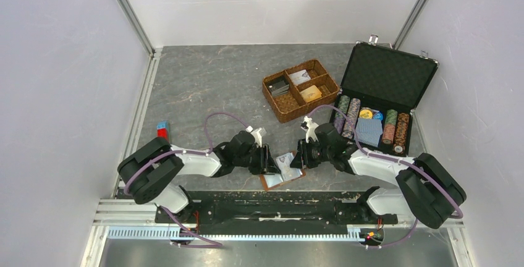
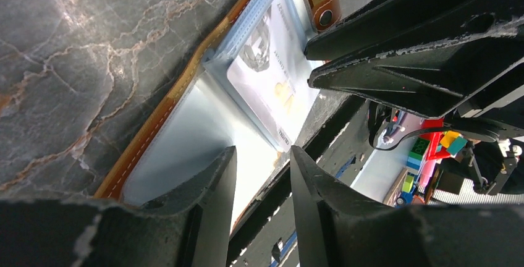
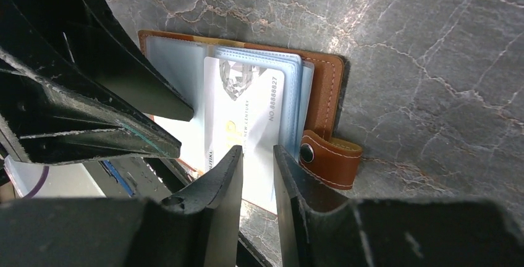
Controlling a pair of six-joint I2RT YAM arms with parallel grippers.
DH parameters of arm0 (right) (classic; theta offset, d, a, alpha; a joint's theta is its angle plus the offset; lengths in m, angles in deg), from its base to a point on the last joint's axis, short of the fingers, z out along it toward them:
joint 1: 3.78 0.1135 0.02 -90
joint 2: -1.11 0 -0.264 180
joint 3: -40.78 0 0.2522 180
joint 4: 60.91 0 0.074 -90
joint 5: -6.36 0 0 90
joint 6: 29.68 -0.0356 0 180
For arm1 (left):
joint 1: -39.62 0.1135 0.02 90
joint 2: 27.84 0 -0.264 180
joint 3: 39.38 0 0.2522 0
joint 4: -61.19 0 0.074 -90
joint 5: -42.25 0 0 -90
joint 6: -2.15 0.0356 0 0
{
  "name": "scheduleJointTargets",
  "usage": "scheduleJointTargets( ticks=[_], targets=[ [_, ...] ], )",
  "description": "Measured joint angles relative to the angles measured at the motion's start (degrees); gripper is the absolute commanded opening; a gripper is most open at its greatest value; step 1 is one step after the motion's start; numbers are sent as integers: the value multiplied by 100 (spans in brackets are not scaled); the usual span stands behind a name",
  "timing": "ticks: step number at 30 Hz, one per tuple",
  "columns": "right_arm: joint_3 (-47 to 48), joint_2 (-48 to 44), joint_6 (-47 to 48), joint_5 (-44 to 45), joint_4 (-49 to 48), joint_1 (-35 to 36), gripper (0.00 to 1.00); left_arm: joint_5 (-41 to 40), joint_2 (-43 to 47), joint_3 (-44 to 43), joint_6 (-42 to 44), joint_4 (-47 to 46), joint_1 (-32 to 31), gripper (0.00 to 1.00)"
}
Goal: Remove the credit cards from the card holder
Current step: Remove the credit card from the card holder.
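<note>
- Card holder (image 1: 281, 178) lay open and flat at the near edge of the table (image 1: 204, 88), its near side just beside the black rail (image 1: 272, 200). Bare stone stretched away to the far side and the left.
- A woven basket (image 1: 270, 94) stood farther back and an open black case (image 1: 386, 72) to the right, both well apart from the holder.
- The left gripper (image 1: 267, 161) and the right gripper (image 1: 299, 157) faced each other across the holder, their tips near one another over the clear sleeves (image 2: 185, 137), with little room between them.
- A pale credit card (image 3: 247, 115) sat in the top sleeve, printed face up, with the snap tab (image 3: 330, 159) just beside it.
- The right gripper's fingers (image 3: 219, 186) stood a narrow gap apart, not closed on the card. The card's near edge ran down into that gap.
- The left gripper's fingers (image 2: 207, 199) were likewise narrowly parted, low over the blank half of the sleeves. Whether they touched it could not be told.
- Whatever lay in the sleeves beneath the top one was hidden. The card's near corner was cut off by the fingers, and most of its small print was unreadable.
</note>
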Motion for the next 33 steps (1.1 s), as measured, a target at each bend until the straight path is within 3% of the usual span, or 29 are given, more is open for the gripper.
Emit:
scheduleJointTargets(
  ticks=[9,24,33],
  targets=[
    [-92,-61,-96,98,-105,15,26,-37,-94,96,0,-400,0,44],
    [-782,-308,-931,216,-1130,15,23,-131,-313,505,-199,-1552,0,40],
    [-970,-400,-1196,260,-1364,15,23,-50,-1001,645,-723,-2791,0,34]
  ],
)
